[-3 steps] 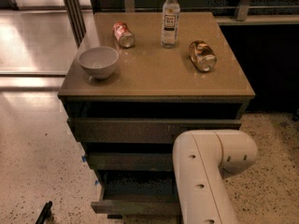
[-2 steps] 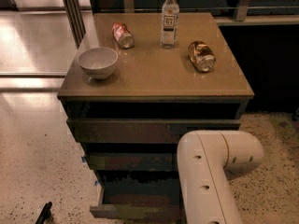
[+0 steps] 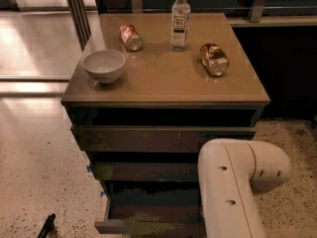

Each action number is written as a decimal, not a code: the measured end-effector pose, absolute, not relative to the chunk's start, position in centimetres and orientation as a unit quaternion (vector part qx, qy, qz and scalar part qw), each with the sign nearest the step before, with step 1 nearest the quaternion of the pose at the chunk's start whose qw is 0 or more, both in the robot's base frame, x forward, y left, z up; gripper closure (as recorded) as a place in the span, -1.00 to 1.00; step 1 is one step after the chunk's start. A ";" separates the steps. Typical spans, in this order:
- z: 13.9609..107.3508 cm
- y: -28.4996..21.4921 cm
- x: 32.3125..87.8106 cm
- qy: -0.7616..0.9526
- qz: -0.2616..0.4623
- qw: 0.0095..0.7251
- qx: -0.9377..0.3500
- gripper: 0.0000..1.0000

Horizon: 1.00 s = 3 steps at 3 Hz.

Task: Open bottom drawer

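The bottom drawer of the dark brown cabinet stands pulled out toward me, and its dull grey-green inner floor shows behind the front panel. The two drawer fronts above it, the middle one and the top one, sit further back. My white arm link crosses the right side of the drawers and runs down out of the picture. My gripper lies below that link, out of view, at the right end of the bottom drawer.
On the cabinet top stand a white bowl and a water bottle, with a red can and a gold can on their sides. Speckled floor lies left, with a dark object. A dark unit stands right.
The bottom drawer has slid a little further out toward me. The white arm link has shifted slightly right and back.
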<state>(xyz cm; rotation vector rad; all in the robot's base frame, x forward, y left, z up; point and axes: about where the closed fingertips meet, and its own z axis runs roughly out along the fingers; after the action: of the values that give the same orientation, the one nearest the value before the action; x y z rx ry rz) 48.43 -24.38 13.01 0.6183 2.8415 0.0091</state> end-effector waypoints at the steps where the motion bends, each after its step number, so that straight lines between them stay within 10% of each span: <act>1: 16.5 -23.9 46.0 0.955 0.028 0.168 0.242 1.00; 3: 22.7 -22.9 43.1 0.910 0.057 0.288 0.294 1.00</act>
<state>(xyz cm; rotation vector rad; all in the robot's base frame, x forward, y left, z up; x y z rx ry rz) 43.10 -22.87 22.73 0.7858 2.4298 0.1524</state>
